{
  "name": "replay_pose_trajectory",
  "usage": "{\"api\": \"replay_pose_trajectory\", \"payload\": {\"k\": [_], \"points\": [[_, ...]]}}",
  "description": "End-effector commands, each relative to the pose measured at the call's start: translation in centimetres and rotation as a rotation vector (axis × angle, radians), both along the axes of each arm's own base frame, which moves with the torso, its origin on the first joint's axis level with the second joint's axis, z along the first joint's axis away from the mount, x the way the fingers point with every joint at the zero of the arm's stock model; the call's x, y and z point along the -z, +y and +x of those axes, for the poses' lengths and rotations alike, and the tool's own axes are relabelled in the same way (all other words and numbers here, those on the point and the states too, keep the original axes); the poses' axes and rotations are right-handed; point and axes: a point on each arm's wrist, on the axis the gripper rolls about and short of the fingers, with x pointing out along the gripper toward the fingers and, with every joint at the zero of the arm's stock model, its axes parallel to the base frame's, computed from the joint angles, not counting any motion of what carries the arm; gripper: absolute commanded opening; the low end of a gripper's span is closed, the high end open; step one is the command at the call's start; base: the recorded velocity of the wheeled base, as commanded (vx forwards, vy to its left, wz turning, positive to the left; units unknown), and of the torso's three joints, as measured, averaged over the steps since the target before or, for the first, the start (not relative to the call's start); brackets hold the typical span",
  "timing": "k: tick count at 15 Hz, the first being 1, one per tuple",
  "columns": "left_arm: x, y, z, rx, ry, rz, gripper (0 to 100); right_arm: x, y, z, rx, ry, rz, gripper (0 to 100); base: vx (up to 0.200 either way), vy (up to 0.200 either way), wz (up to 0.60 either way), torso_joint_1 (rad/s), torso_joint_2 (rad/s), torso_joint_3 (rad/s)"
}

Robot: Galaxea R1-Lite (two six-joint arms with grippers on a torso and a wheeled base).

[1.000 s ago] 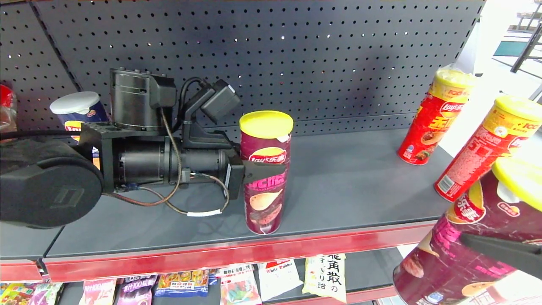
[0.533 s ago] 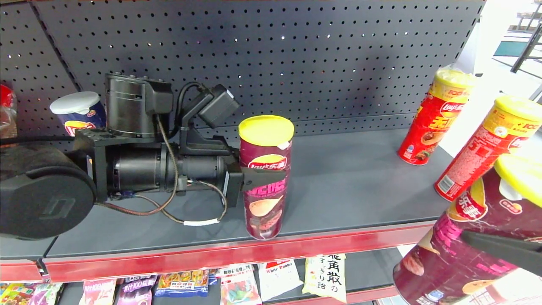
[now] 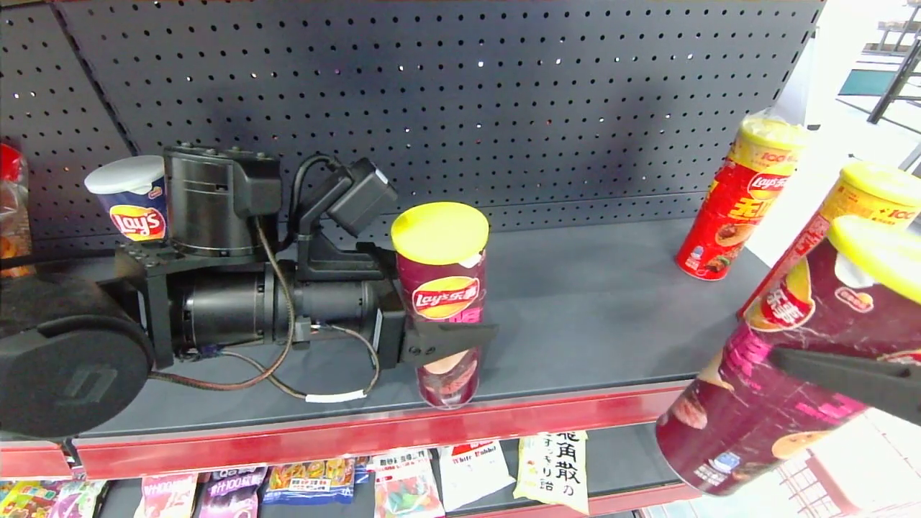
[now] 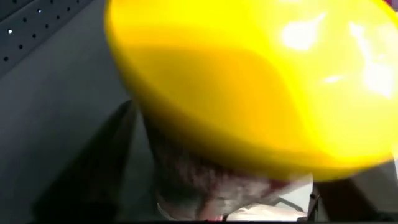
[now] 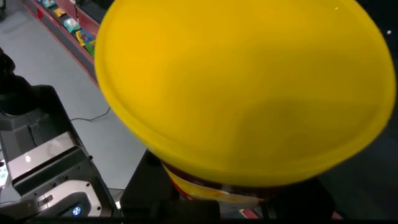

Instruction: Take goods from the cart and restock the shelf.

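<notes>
A maroon chip can (image 3: 440, 288) with a yellow lid (image 4: 261, 81) stands at the front edge of the grey shelf (image 3: 590, 316). My left gripper (image 3: 464, 329) is open around its lower half, coming in from the left. At the lower right, off the shelf's front corner, a second maroon chip can (image 3: 777, 360) with a yellow lid (image 5: 249, 87) hangs tilted, with my right gripper (image 3: 799, 345) shut on its body.
Two red cans with yellow lids (image 3: 745, 198) (image 3: 860, 208) stand at the shelf's right end. A blue can with a white lid (image 3: 133, 205) stands at the back left, behind my left arm. A pegboard (image 3: 460, 93) backs the shelf. Snack packets (image 3: 468, 475) hang below the red lip (image 3: 374, 432).
My left gripper has come lower and slightly left toward the shelf's front edge, and now sits lower on its can. The right gripper's can has risen and shifted left.
</notes>
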Motion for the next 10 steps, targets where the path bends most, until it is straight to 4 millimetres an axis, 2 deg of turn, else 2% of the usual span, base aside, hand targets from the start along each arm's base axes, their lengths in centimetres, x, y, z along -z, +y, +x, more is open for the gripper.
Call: {"api": "replay_pose_trajectory", "payload": {"k": [1,4,6,7,8,9,10], "points": [[-0.1,0.5,-0.8,-0.004,0.001,-0.004,100,-1.1,1.5,3.7,-0.004,0.029,-0.015,0,0.000,0.000,0.00,0.000,0.00,0.000],[0.3,1.5,-2.1,-0.013,0.014,0.007,100,-2.0,3.4,7.3,-0.027,0.043,-0.023,0,0.000,0.000,0.00,0.000,0.00,0.000],[0.7,3.1,-3.3,-0.039,0.025,0.013,100,-2.6,5.4,11.1,-0.043,0.052,-0.026,0,0.000,0.000,0.00,0.000,0.00,0.000],[0.8,3.4,-3.5,-0.044,0.027,0.013,100,-2.8,5.8,11.6,-0.047,0.046,-0.024,0,0.000,0.000,0.00,0.000,0.00,0.000],[1.0,4.2,-4.3,-0.051,0.032,0.015,100,-3.1,7.4,13.9,-0.067,0.044,-0.024,0,0.000,0.000,0.00,0.000,0.00,0.000],[1.0,4.4,-4.5,-0.051,0.029,0.013,100,-3.0,7.8,14.5,-0.072,0.044,-0.024,0,0.000,0.000,0.00,0.000,0.00,0.000],[1.3,4.9,-5.3,-0.053,0.034,0.015,100,-2.8,9.3,16.0,-0.092,0.047,-0.026,0,0.000,0.000,0.00,0.000,0.00,0.000]]}}
